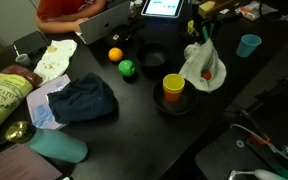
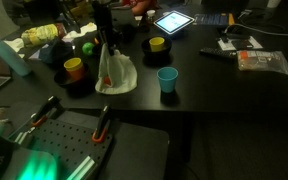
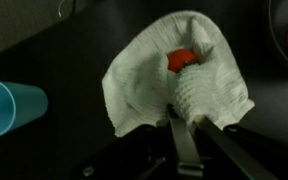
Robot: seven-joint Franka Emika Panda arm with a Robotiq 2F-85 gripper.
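Observation:
My gripper is shut on the edge of a white cloth and holds it up from the black table. The cloth hangs in a loose cone in both exterior views. A red object shows inside the cloth's folds and also in an exterior view. The gripper sits at the cloth's top in both exterior views.
A light blue cup stands beside the cloth. A yellow cup in a black bowl, an orange, a green ball, dark blue clothing, a tablet and a snack bag lie around.

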